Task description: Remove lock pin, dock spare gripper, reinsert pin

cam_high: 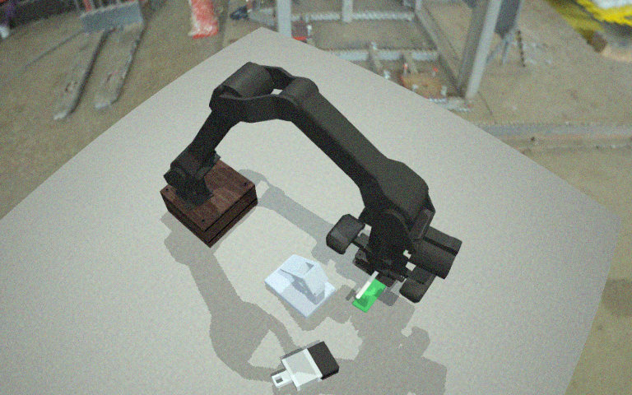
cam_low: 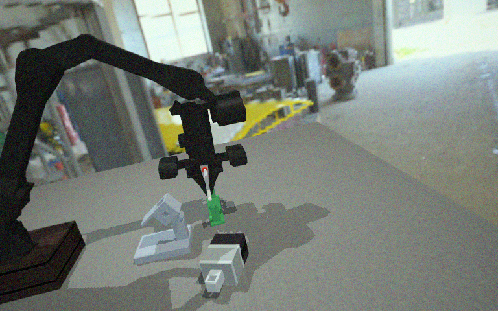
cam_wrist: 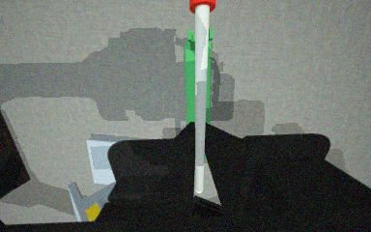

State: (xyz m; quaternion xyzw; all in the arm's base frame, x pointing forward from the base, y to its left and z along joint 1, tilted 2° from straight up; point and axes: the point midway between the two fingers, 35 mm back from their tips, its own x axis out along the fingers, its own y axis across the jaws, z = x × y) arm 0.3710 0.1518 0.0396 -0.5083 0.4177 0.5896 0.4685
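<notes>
My gripper point(cam_high: 376, 276) point(cam_low: 209, 193) point(cam_wrist: 196, 126) points down and is shut on the lock pin, a white rod point(cam_high: 366, 286) point(cam_low: 207, 184) point(cam_wrist: 201, 63) with a red head point(cam_low: 205, 169) point(cam_wrist: 202, 5). The pin is held tilted above the green cradle point(cam_high: 366, 302) point(cam_low: 216, 216) point(cam_wrist: 190, 87). The pale blue mount point(cam_high: 281, 283) point(cam_low: 146, 255) point(cam_wrist: 101, 155) stands beside it, its angled socket point(cam_low: 164, 208) empty, with no pin through it. The spare gripper point(cam_high: 301, 368) point(cam_low: 221, 254) lies on the table, a white block with a black end and a spigot with a square hole. The contact at the fingertips is partly hidden.
The arm's dark wooden base point(cam_high: 228, 191) point(cam_low: 54, 241) stands on the grey table point(cam_high: 513, 223) point(cam_low: 367, 219), behind the mount in the top view. The arm arches over the table between base and cradle. The spare gripper is near the front edge of the top view.
</notes>
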